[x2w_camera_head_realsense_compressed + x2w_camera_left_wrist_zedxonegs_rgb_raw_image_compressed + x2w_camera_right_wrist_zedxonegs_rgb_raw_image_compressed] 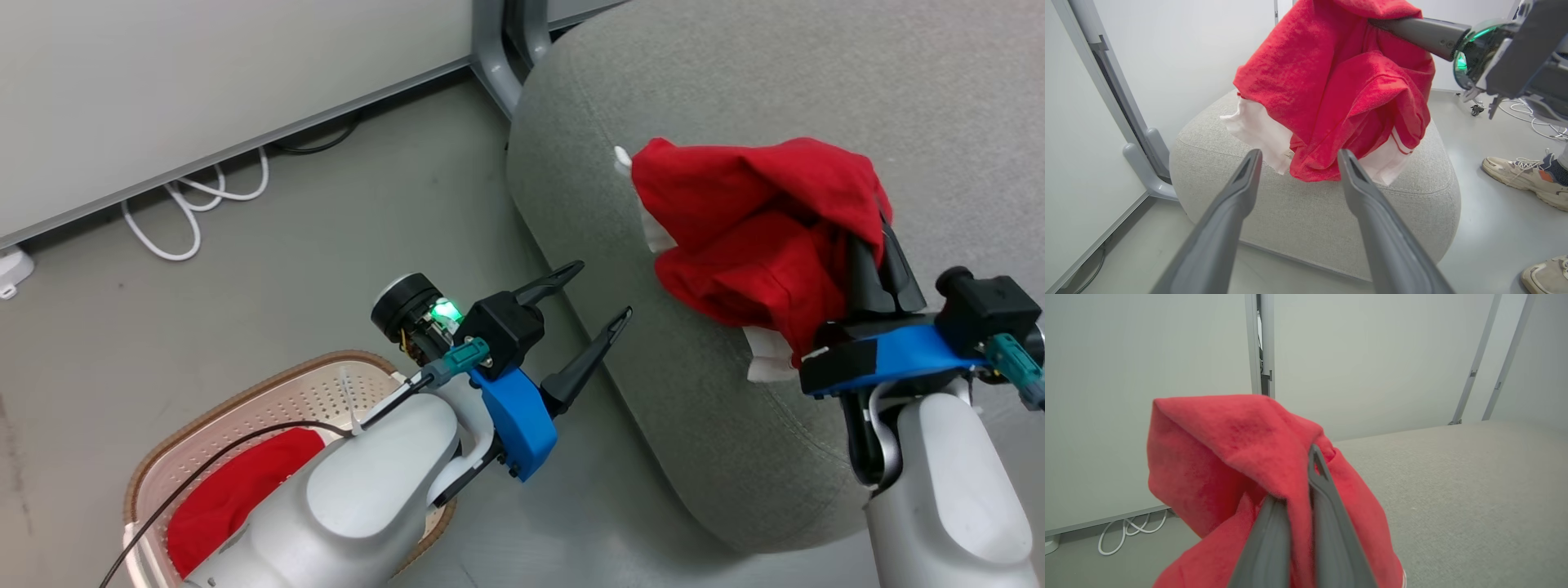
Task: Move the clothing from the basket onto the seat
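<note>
Red clothing (751, 220) held over the grey seat (735, 65)
The right end effector (878, 245), at 3 o'clock in the head view, is clamped on it; the left end effector (604, 287) gapes empty; more red cloth (237, 490) lies in the basket (245, 388) at 8 o'clock.

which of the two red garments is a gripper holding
The bunched red garment with white lining, pinched in the shut right gripper over the seat. The other red garment lies loose in the basket, untouched by the open left gripper.

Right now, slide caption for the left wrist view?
Shut right gripper holds red clothing over the grey seat; open left gripper points toward it.
</note>
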